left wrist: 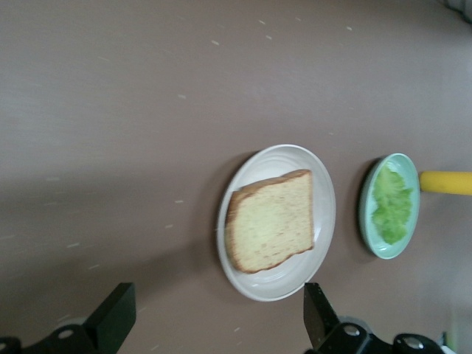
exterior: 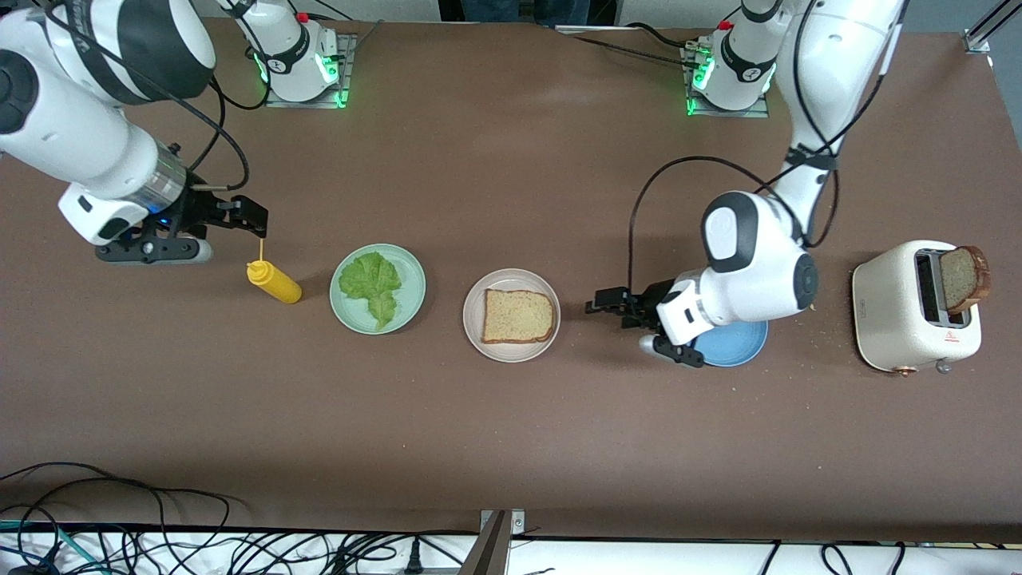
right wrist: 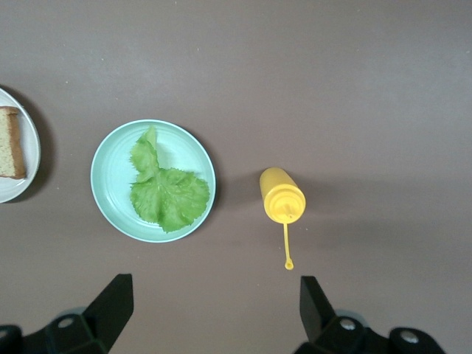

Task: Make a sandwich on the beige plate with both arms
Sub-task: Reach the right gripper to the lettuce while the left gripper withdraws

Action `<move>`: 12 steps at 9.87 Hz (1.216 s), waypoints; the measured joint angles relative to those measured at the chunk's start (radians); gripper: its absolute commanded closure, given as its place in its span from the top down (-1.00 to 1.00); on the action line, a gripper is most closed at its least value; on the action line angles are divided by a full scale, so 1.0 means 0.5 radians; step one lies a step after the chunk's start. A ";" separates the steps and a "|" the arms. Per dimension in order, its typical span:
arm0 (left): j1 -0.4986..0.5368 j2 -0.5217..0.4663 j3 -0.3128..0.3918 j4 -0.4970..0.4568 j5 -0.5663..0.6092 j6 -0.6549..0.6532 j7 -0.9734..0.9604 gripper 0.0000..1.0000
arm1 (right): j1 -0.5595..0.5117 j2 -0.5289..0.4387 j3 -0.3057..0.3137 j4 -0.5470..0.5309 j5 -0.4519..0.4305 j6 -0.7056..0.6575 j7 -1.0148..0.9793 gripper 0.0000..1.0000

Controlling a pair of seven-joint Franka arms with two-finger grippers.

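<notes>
One bread slice (exterior: 518, 316) sits on the beige plate (exterior: 473, 312) mid-desk, both pincers wide and empty, so the right pincer (exterior: 254, 223) should drop squarely over the lettuce (exterior: 370, 283), left pincer (exterior: 611, 304) moving.

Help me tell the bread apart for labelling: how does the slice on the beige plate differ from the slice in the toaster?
The slice on the beige plate lies flat, while the slice in the toaster stands on edge, sticking up from the toaster slot. The plate slice looks paler, the toaster slice browner. The plate slice sits mid-table on the beige plate; the other sits toward the left arm's end. Both have brown crusts.
</notes>
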 measured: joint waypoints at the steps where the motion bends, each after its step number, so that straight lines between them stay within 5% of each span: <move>1: 0.066 -0.061 0.003 0.000 0.148 -0.133 -0.081 1.00 | 0.002 0.014 0.022 -0.065 0.000 0.083 0.000 1.00; 7: 0.399 -0.429 0.009 -0.006 1.181 -0.438 -0.398 1.00 | 0.080 0.276 0.127 -0.384 -0.003 0.676 -0.003 1.00; 12: 0.526 -0.565 0.011 -0.007 1.363 -0.495 -0.397 1.00 | 0.157 0.639 0.128 -0.399 -0.160 1.037 -0.003 0.96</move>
